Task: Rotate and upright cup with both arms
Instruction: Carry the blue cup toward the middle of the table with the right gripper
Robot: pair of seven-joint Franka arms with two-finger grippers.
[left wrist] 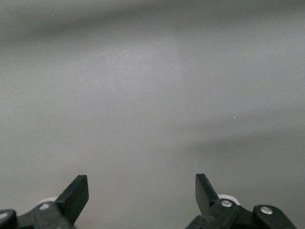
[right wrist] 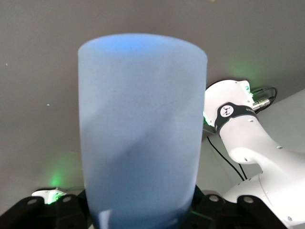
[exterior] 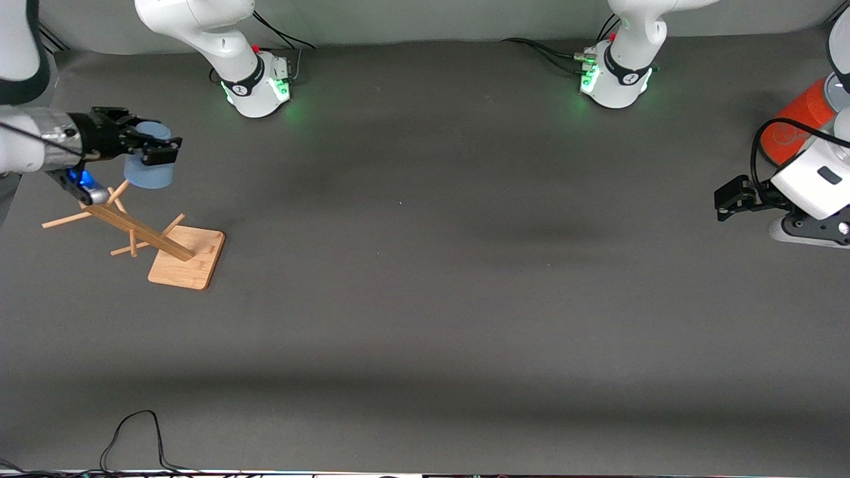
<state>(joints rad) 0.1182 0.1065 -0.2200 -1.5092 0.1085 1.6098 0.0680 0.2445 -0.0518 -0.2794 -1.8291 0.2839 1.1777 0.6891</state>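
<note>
Right gripper (exterior: 154, 147) is pinching the light-blue cup (exterior: 149, 171) above the wooden peg rack (exterior: 139, 234), mouth downward. Left gripper (exterior: 729, 201) is waiting, fingers spread, near the orange cylinder (exterior: 800, 118). Pickup looks done; rotating, handover and uprighting remain.

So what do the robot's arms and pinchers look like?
Both arms are white and chunky with rounded joints and black bands. Their round bases glow green, with black cables plugged in. The right gripper is black with two short fingers, and a blue light shines under its wrist. The left gripper is black too, with two wedge-shaped fingers and silver screws.
</note>
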